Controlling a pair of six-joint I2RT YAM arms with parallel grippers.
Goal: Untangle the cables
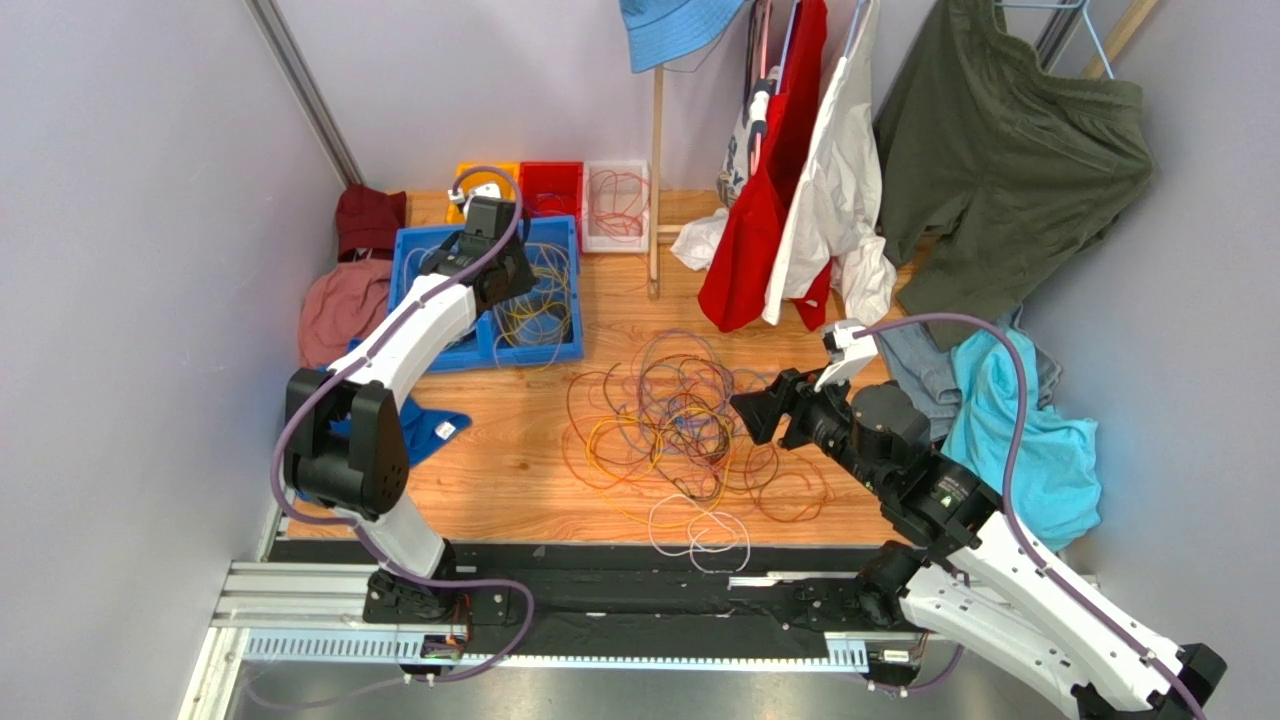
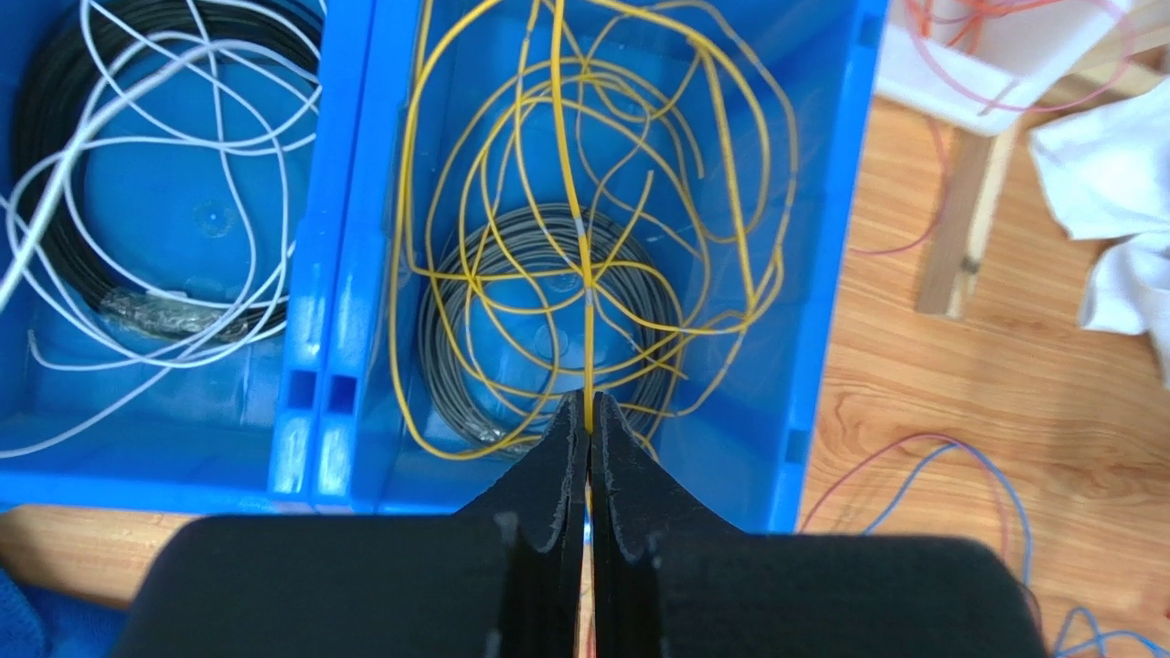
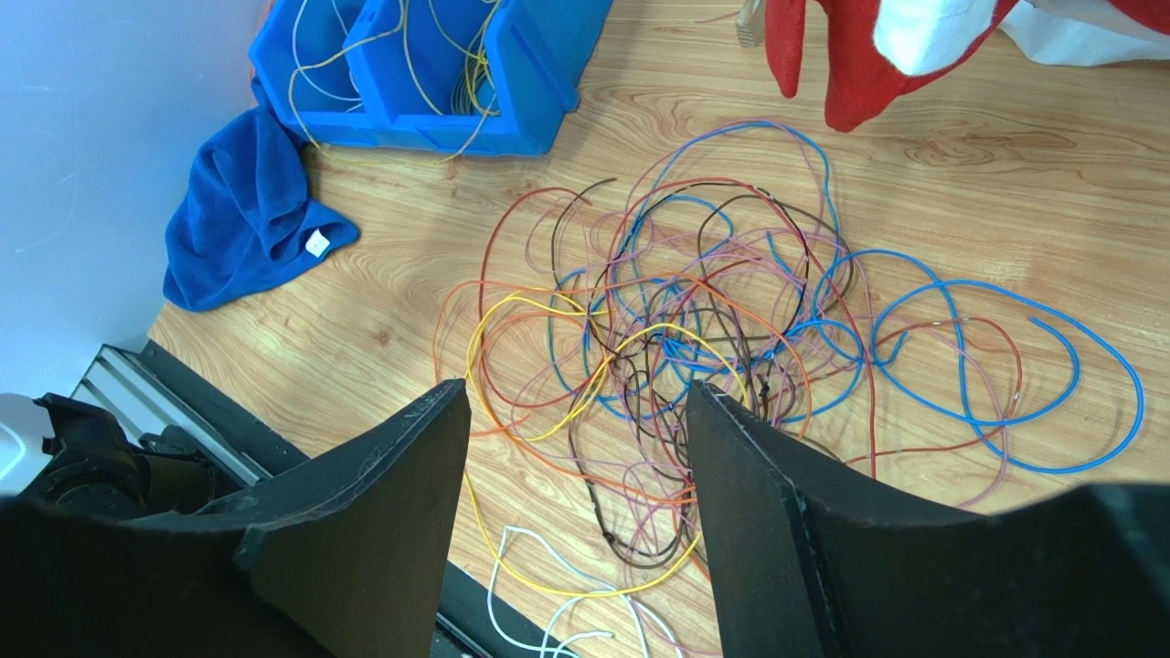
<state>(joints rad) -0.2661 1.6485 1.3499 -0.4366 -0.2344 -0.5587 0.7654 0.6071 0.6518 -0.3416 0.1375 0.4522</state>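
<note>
The cables (image 1: 684, 420) lie in a loose tangle of orange, yellow, purple, blue, red and brown strands mid-table, also seen in the right wrist view (image 3: 687, 343). My right gripper (image 1: 756, 408) hovers at the tangle's right side. Its jaws (image 3: 577, 391) are open and hold nothing, with the strands on the table beneath them. My left gripper (image 1: 484, 218) reaches over the blue bin (image 1: 564, 293). It is shut (image 2: 591, 405) on a yellow cable (image 2: 588, 274) that loops into the bin above a grey coil (image 2: 467, 343).
The bin's other blue compartment (image 2: 309, 274) holds white cable and a black coil. Orange (image 1: 484, 177), red (image 1: 552, 183) and white (image 1: 616, 203) bins stand at the back. Clothes (image 1: 796, 180) hang back right. A blue cloth (image 3: 247, 206) lies left. A white cable (image 1: 699, 533) is near the front edge.
</note>
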